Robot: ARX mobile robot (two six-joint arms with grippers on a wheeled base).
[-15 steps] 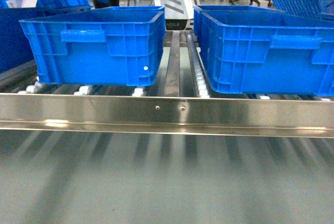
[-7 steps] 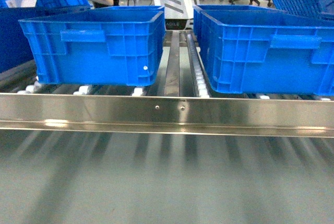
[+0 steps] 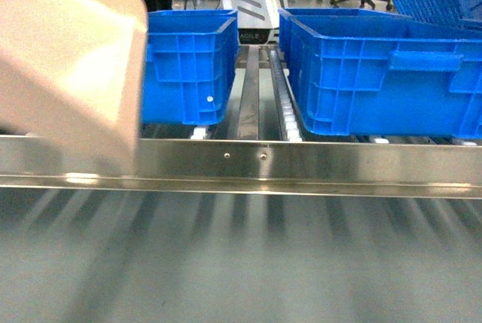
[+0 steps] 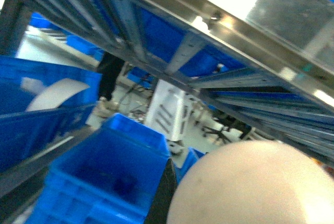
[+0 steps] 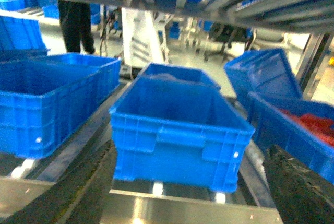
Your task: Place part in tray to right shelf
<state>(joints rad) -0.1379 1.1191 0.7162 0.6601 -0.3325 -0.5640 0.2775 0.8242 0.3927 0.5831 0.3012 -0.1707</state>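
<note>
Behind the right shelf's front rail [image 3: 301, 163], two blue bins [image 3: 376, 67] are sitting on the rollers, their contents hidden, while the beige tray [image 3: 71, 67] is looming blurred at left, the part unseen, the right gripper's fingers [image 5: 302, 192] gaping, the left gripper out of view.

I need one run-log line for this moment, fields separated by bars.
tray: at head view's left, hiding left blue bin | part: not visible | right shelf: two blue bins on rollers | right gripper: open, empty
</note>
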